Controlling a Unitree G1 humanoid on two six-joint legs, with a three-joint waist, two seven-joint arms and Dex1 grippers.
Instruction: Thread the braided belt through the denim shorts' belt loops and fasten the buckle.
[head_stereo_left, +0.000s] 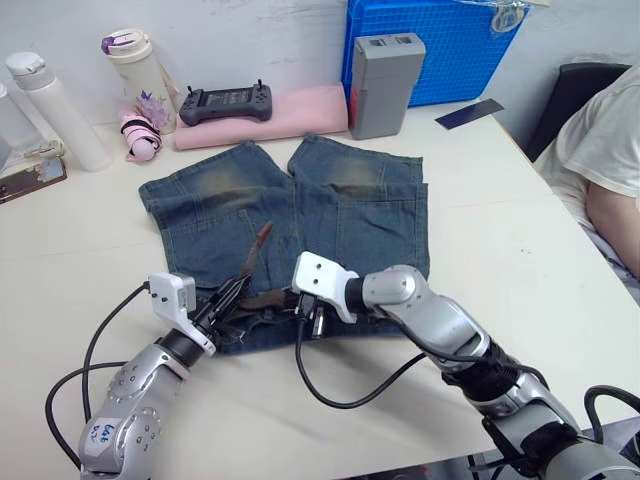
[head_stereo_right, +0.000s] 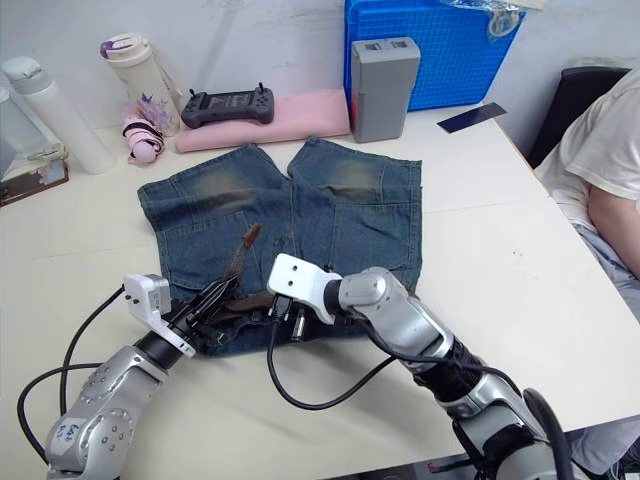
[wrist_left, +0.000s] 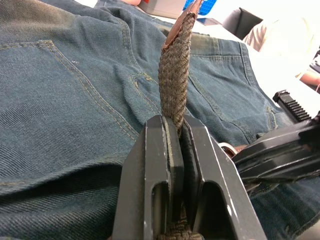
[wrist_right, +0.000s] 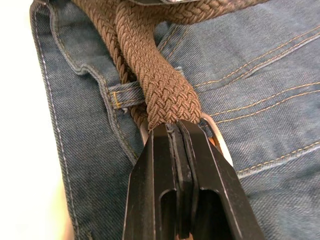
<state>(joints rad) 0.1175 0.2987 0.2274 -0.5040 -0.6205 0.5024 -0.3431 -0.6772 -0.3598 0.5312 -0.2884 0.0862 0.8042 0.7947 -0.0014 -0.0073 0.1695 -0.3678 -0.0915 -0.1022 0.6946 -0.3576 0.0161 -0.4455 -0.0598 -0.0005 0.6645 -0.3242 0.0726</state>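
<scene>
The left gripper (wrist_left: 177, 150) is clamped on the braided belt (wrist_left: 175, 75), whose woven strap rises from between the fingers and ends in a smooth brown leather tip (head_stereo_left: 262, 236) pointing away from the gripper. The right gripper (wrist_right: 180, 145) is closed on another stretch of the same belt, just beside the left gripper at the near waistband. Directly at its fingertips lies the silver buckle (wrist_right: 217, 137), resting on the denim, and a belt loop (wrist_right: 125, 95) stands just beside the strap. Both grippers work over the waistband of the denim shorts (head_stereo_left: 300, 210), which lie flat on the white table (head_stereo_left: 500, 230) with the legs spread away from the grippers. Beyond the shorts are a pink pad (head_stereo_left: 270, 125) carrying a grey handheld controller (head_stereo_left: 226, 102), a grey box (head_stereo_left: 385, 82), a blue crate (head_stereo_left: 440, 45) and two bottles (head_stereo_left: 55, 105). A person's arm (head_stereo_left: 610, 215) shows well off to the right gripper's side.
</scene>
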